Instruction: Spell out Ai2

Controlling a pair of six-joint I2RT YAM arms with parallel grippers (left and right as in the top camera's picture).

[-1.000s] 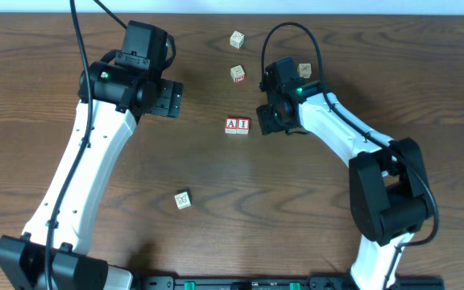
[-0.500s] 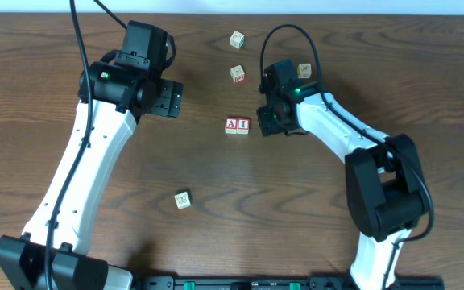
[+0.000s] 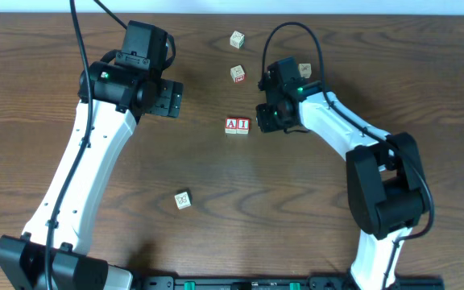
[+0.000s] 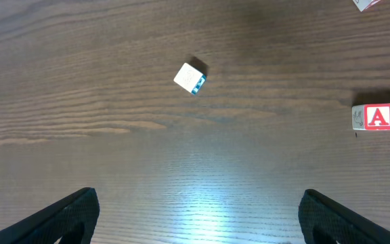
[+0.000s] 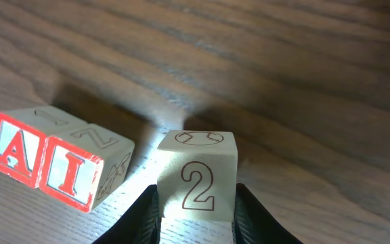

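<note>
The red-bordered "A" cube (image 3: 232, 124) and "I" cube (image 3: 242, 124) lie side by side mid-table, touching. In the right wrist view the "A" cube (image 5: 15, 154) and "I" cube (image 5: 70, 173) sit at the left. Just to their right is a pale cube with an outlined "2" (image 5: 196, 177). My right gripper (image 5: 196, 211) is shut on this "2" cube, a black finger against each side. Overhead, the right gripper (image 3: 266, 119) hides that cube. My left gripper (image 3: 167, 98) hangs open over bare wood, and the left wrist view shows nothing inside the left gripper (image 4: 198, 217).
Pale picture cubes lie at the back (image 3: 237, 39), behind the letters (image 3: 238, 73), by the right arm (image 3: 304, 71) and at the front (image 3: 183, 200). A white cube with a blue side (image 4: 190, 76) shows in the left wrist view.
My right gripper's fingers have closed onto the "2" cube, and the right arm has shifted very slightly. The left arm and the "A" and "I" cubes have stayed put.
</note>
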